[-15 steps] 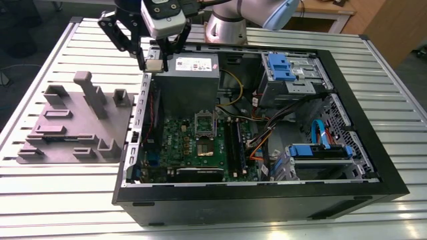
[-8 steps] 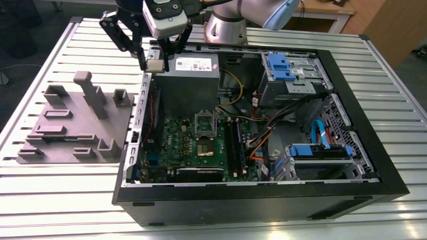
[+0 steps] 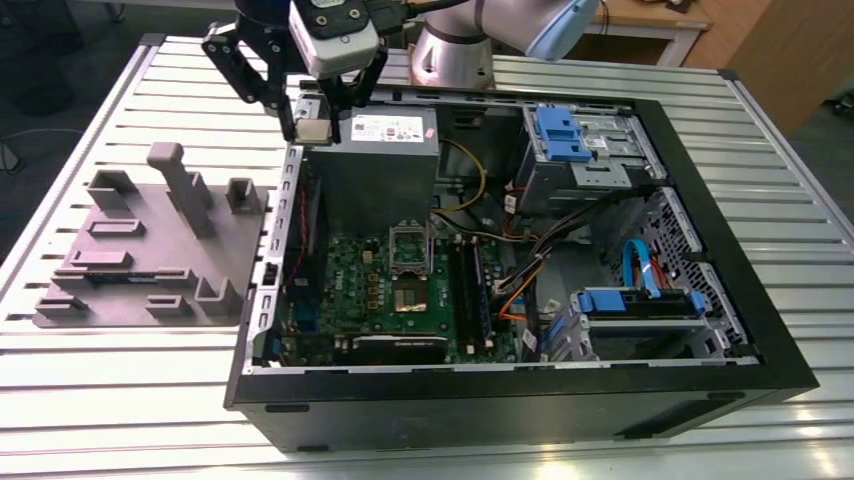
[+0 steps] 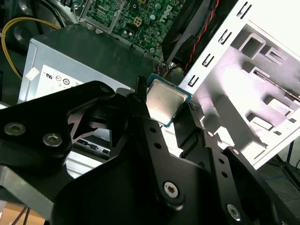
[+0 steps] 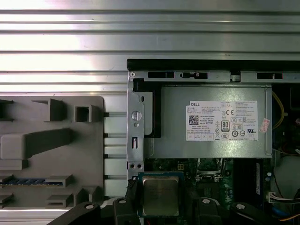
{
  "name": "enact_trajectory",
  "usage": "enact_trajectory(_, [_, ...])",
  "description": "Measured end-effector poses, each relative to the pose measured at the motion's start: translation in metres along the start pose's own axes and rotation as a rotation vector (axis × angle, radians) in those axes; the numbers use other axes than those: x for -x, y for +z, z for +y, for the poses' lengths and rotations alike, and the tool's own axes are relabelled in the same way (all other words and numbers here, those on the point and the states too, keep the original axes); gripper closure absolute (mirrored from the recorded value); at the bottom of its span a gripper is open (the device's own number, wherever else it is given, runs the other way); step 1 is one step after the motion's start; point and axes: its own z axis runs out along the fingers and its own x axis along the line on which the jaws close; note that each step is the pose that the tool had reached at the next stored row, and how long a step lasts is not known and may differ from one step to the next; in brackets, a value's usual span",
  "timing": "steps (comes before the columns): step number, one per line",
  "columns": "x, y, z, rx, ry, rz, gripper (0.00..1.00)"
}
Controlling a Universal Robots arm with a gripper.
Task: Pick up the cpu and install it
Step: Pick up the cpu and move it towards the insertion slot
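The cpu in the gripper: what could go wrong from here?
The gripper holds the cpu only by two opposite edges, near the power supply; a slip could drop it into the case. It hangs close to the case's metal side wall, so a sideways move might knock it. The socket lies down on the board with cables nearby; any tilt could seat it badly.
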Motion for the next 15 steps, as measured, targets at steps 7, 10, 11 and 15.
enact_trajectory(7, [0.0016,0.0,0.0,0.0,0.0,0.0,0.53])
enact_trajectory(10, [0.0016,0.0,0.0,0.0,0.0,0.0,0.53])
enact_trajectory(11, [0.0017,0.0,0.0,-0.0001,0.0,0.0001,0.53])
enact_trajectory(15, [0.0018,0.0003,-0.0012,0.0001,0.0,0.0,0.53])
